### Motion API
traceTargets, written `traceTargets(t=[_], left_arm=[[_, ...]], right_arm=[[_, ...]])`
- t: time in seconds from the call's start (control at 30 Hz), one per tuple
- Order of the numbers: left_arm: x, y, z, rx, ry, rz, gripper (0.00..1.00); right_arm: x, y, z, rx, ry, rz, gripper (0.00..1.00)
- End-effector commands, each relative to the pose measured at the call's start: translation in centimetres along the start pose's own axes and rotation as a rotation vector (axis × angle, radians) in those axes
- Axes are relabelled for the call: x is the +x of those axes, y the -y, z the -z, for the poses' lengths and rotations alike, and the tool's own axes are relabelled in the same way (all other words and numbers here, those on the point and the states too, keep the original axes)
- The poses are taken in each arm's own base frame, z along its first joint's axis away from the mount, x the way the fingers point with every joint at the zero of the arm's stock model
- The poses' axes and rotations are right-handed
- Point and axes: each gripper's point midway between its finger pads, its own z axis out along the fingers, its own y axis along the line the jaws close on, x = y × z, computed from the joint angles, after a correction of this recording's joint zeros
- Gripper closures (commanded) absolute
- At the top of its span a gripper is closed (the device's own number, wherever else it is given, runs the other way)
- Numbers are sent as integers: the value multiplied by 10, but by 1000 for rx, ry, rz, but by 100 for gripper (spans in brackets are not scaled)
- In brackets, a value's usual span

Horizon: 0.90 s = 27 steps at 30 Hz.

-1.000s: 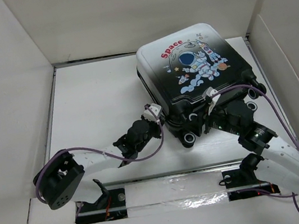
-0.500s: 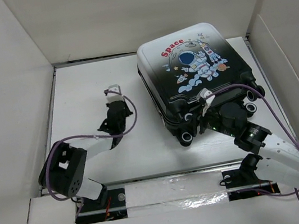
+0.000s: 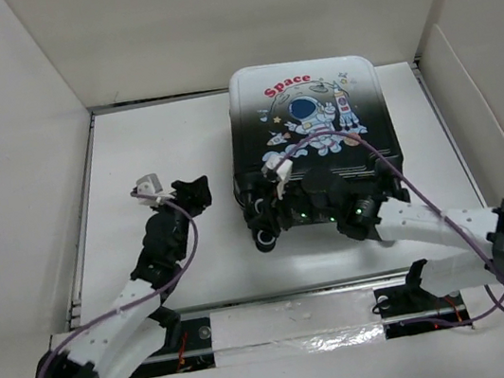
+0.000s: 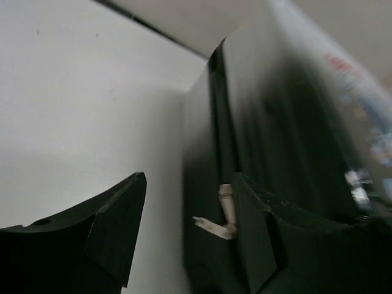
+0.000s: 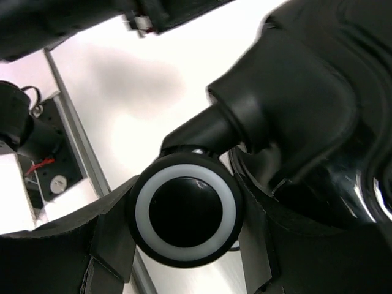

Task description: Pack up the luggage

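The luggage (image 3: 308, 108) lies flat and closed at the back centre of the table, astronaut shell up, wheels toward me. My right gripper (image 3: 265, 225) reaches across its near edge. In the right wrist view the fingers press both sides of a black, white-ringed wheel (image 5: 185, 211), so the right gripper (image 5: 184, 220) is shut on it. My left gripper (image 3: 193, 191) stands open just left of the case. The left wrist view shows the left gripper (image 4: 187, 233) beside the dark side wall (image 4: 263, 122), with a pale zipper pull (image 4: 225, 211) next to the right finger.
White cardboard walls (image 3: 5, 142) enclose the table on the left, back and right. A metal rail (image 3: 282, 318) runs along the near edge between the arm bases. The left arm's purple cable (image 3: 184, 243) loops over the table.
The luggage has swung left and squared up, drawn by my right gripper on its wheel. My left gripper left the case's near corner, moved left and opened.
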Motion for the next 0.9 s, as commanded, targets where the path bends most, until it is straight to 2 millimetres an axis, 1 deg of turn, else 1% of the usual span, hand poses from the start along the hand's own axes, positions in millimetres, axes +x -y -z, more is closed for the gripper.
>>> traceTargets(t=[0.0,0.03,0.07,0.1,0.13,0.17,0.2,0.23,0.27,0.3,0.33,0.37,0.43,0.47,0.5,0.53,0.57,0.6,0.63,0.67,0.7,0.73,0.77,0.8,0.83,0.87], left_arm=[[-40,22,27,97,97,147,44],[-45,21,34,93,101,161,40],[-69,30,48,134,165,208,29],[-78,33,55,148,186,229,23],[-85,34,62,153,194,237,9],[-102,40,75,193,242,264,1],[-108,42,81,203,251,273,1],[-114,42,86,197,251,274,1],[-123,44,94,210,267,289,1],[-127,44,98,206,269,294,1],[-126,42,100,192,252,284,1],[-136,47,107,210,267,290,1],[-141,51,114,230,260,284,1],[-144,54,118,249,263,284,1],[-144,58,121,271,255,277,1],[-148,60,125,280,255,270,1],[-150,61,129,290,259,267,1],[-150,62,131,295,249,257,1],[-154,63,135,301,256,257,1],[-157,63,139,309,264,259,1],[-157,64,141,317,263,257,1],[-158,65,143,327,268,256,1],[-156,65,144,338,269,242,1],[-154,67,144,351,265,237,1],[-151,67,143,351,259,238,1],[-149,67,140,349,248,242,1]], right_arm=[[-42,-67,-27,-244,97,38,100],[-63,-78,-32,-271,137,44,100],[-68,-90,-37,-305,140,46,100],[-72,-99,-42,-324,140,50,93],[-81,-106,-53,-330,128,53,74],[-84,-107,-58,-307,119,74,62],[-84,-115,-61,-304,105,87,52],[-91,-117,-62,-285,97,97,7],[-94,-115,-61,-256,102,125,0],[-97,-112,-57,-236,106,132,0],[-98,-108,-52,-215,105,135,0],[-108,-99,-36,-158,143,139,0],[-117,-84,-13,-78,186,142,0],[-141,-69,19,19,272,134,0],[-133,-52,33,89,274,126,0],[-132,-33,50,164,281,115,0],[-134,-10,70,276,309,84,0],[-131,5,105,332,341,63,0],[-131,17,124,382,372,43,0],[-130,39,147,481,414,12,0],[-137,44,182,508,502,-18,0],[-119,56,186,547,489,-27,0],[-115,60,195,558,511,-53,0],[-110,69,203,588,525,-65,0],[-103,71,206,585,531,-74,0],[-100,68,203,557,526,-88,0]])
